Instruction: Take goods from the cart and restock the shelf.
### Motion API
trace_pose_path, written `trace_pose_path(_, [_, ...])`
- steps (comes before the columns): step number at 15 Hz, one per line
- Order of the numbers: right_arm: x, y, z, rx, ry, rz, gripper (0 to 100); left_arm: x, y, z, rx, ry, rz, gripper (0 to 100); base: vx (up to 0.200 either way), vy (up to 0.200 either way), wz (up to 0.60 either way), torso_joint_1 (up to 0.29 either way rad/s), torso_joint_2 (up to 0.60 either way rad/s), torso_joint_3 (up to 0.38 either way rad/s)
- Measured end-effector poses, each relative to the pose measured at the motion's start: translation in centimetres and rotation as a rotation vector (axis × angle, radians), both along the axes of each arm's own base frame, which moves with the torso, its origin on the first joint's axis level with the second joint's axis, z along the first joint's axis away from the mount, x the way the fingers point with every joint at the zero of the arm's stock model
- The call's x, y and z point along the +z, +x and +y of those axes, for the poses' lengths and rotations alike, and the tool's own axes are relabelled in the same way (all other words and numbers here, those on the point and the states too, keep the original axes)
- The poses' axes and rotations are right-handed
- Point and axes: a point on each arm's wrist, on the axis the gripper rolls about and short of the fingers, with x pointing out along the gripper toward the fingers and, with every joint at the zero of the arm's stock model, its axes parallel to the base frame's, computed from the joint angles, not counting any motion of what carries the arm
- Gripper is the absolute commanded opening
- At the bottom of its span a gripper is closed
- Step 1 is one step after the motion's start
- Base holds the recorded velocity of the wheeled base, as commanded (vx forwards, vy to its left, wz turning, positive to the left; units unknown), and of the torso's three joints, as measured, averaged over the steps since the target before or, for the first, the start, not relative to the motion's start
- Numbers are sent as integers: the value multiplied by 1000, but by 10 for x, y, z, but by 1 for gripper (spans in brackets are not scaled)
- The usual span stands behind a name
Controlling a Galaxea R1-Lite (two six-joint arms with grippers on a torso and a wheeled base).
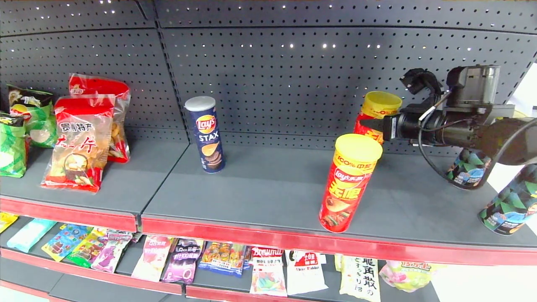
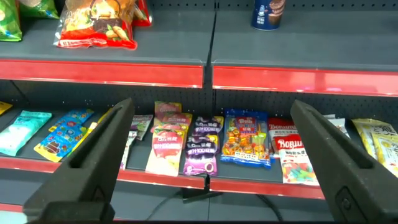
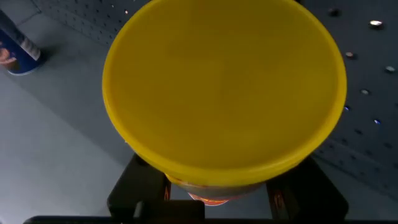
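At the back of the grey metal shelf (image 1: pixel 272 184), my right claw (image 1: pixel 369 122) pinched a red, yellow-lidded chip tube (image 1: pixel 379 103); letting go before its hidden base sat flat could, I feared, topple it onto the twin tube (image 1: pixel 350 180).

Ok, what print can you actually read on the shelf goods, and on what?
"Lay's", "STAX": blue can.
"100%": front red can.
"贵州特产": red bag.
Too small or blurred: back red can, green cans, some lower-shelf packets.
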Motion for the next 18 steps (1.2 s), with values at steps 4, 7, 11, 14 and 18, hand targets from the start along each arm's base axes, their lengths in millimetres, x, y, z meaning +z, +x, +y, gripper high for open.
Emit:
trace_pose_path(4, [-9, 16, 13, 36, -21, 3, 0, 0, 0, 0, 0, 0, 0, 100, 0, 0, 0, 0, 0, 0])
trace_pose_path(7, [-13, 20, 17, 43, -22, 12, 0, 0, 0, 0, 0, 0, 0, 100, 0, 0, 0, 0, 0, 0])
trace_pose_path(11, [-14, 21, 21, 52, -22, 13, 0, 0, 0, 0, 0, 0, 0, 100, 0, 0, 0, 0, 0, 0])
trace_pose_path(14, [-13, 19, 23, 53, -18, 15, 0, 0, 0, 0, 0, 0, 0, 100, 0, 0, 0, 0, 0, 0])
trace_pose_path(18, [-7, 11, 26, 60, -13, 4, 0, 0, 0, 0, 0, 0, 0, 100, 0, 0, 0, 0, 0, 0])
